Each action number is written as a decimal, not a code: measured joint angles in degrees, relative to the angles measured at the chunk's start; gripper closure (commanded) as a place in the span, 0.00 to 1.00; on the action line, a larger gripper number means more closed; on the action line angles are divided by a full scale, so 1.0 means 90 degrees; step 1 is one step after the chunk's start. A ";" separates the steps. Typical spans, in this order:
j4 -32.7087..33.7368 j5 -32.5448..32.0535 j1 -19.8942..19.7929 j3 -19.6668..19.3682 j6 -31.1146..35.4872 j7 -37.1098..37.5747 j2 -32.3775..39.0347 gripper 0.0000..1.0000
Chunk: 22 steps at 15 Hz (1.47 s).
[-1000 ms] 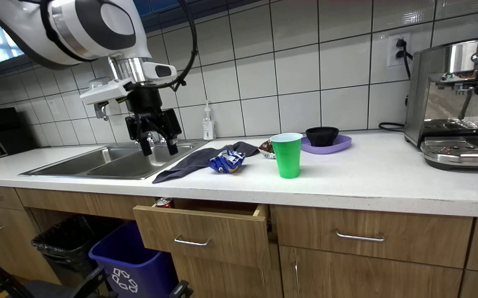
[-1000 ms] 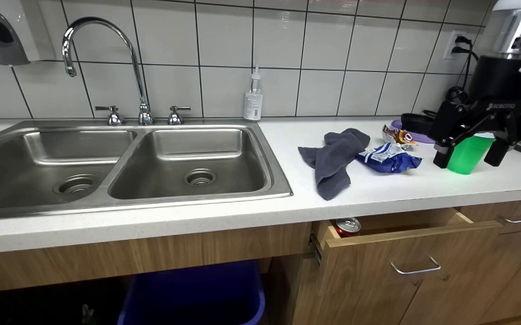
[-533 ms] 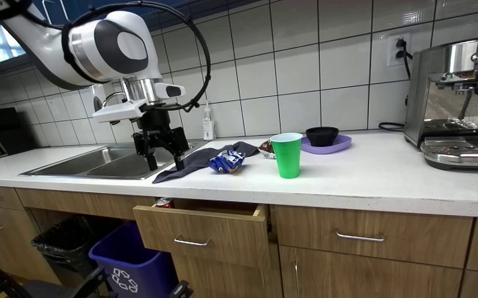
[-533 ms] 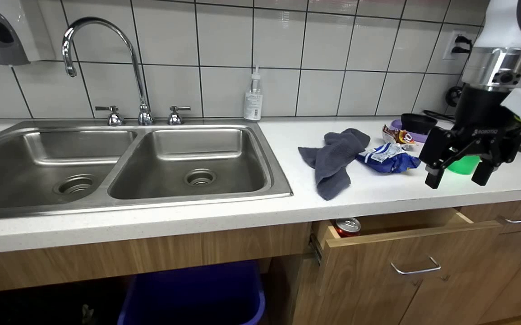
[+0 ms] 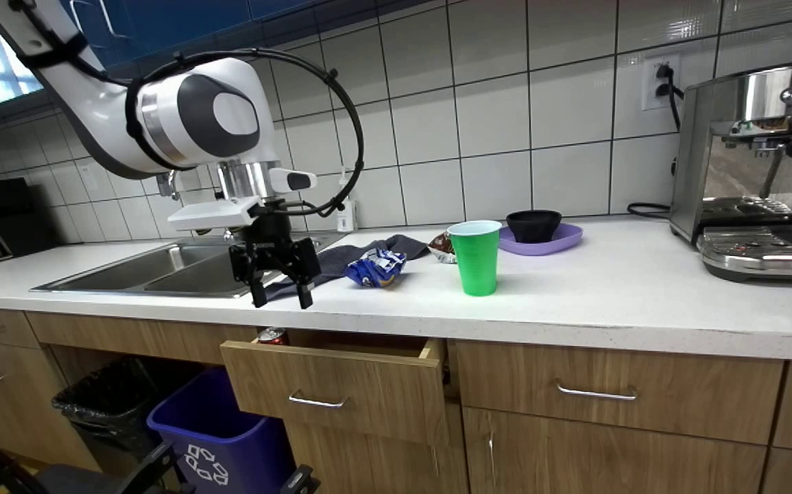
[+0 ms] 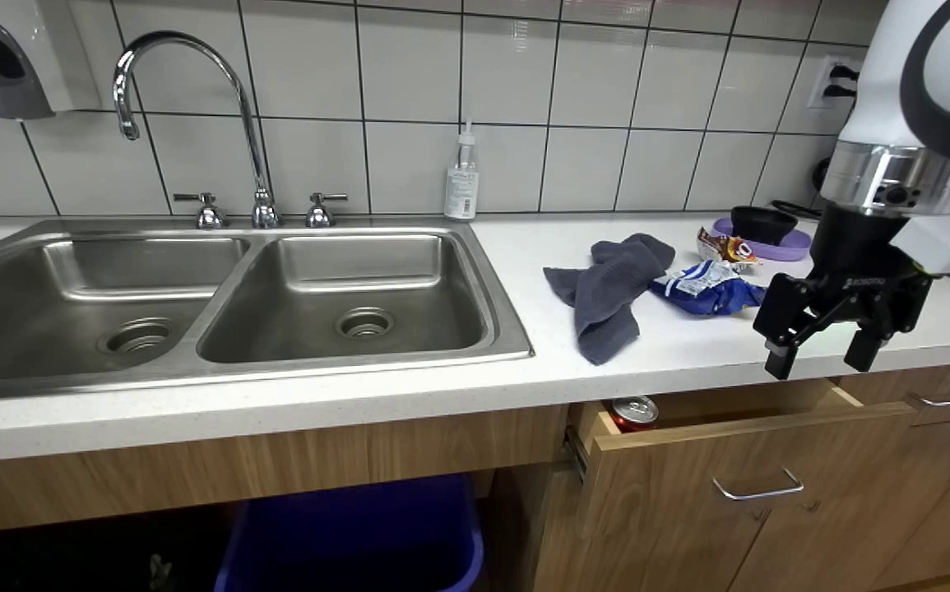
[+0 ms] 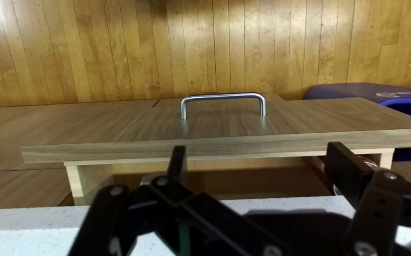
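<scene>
Lowering my gripper [image 5: 282,302]: hangs lower than moment ago, by worktop [image 5: 615,295] edge, jaws spread, holding nothing. That puts me nearer pulled-out drawer [image 6: 721,460], just below worktop. Drawer front flat, brown, streaky wood; handle [image 7: 223,96] shiny bent metal. Round red can [image 6: 634,415], silver top, sits inside at one end.

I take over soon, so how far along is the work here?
Not done yet: the drawer stands open with a red can inside. In hand: nothing; the open claw hangs empty near the front edge of the counter. Left: pushing the drawer back in, as its inside shows.
</scene>
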 measured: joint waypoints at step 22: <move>0.0720 0.0000 0.0002 -0.0464 0.1418 0.0000 0.1900 0.00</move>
